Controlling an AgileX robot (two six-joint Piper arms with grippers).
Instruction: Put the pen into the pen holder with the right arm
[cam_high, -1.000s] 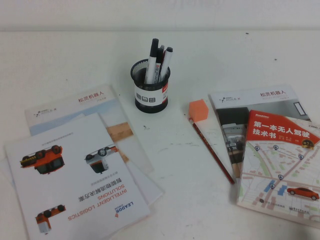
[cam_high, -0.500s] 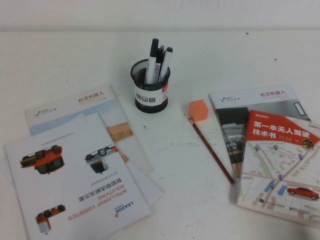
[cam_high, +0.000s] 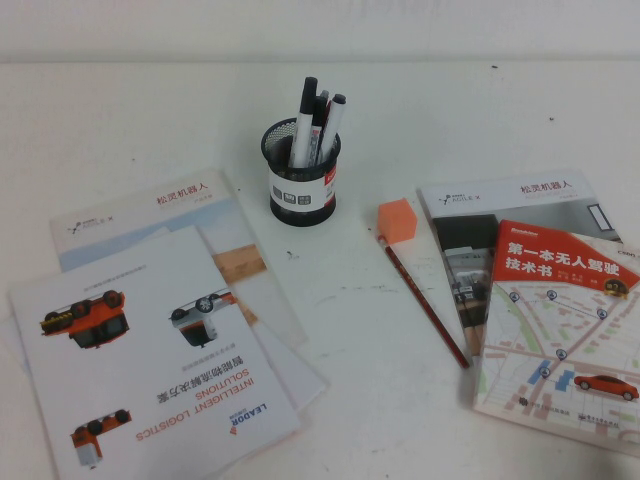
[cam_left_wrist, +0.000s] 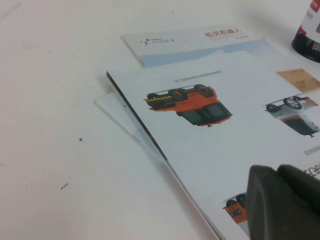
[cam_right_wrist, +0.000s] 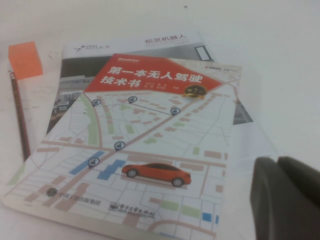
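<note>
The pen (cam_high: 425, 302), a long thin red stick with a dark tip, lies on the white table right of centre, beside the left edge of a map-covered book. It also shows in the right wrist view (cam_right_wrist: 20, 117). The pen holder (cam_high: 303, 170), a black mesh cup with a white label band, stands at centre back holding several markers; its edge shows in the left wrist view (cam_left_wrist: 310, 35). Neither arm shows in the high view. My right gripper (cam_right_wrist: 276, 162) hovers over the table by the book, shut and empty. My left gripper (cam_left_wrist: 277, 170) hovers over the brochures, shut and empty.
An orange cube (cam_high: 397, 220) sits at the pen's far end. Two stacked books (cam_high: 560, 320) lie on the right. Several brochures (cam_high: 150, 340) are fanned out on the left. Bare table lies between the holder and the pen.
</note>
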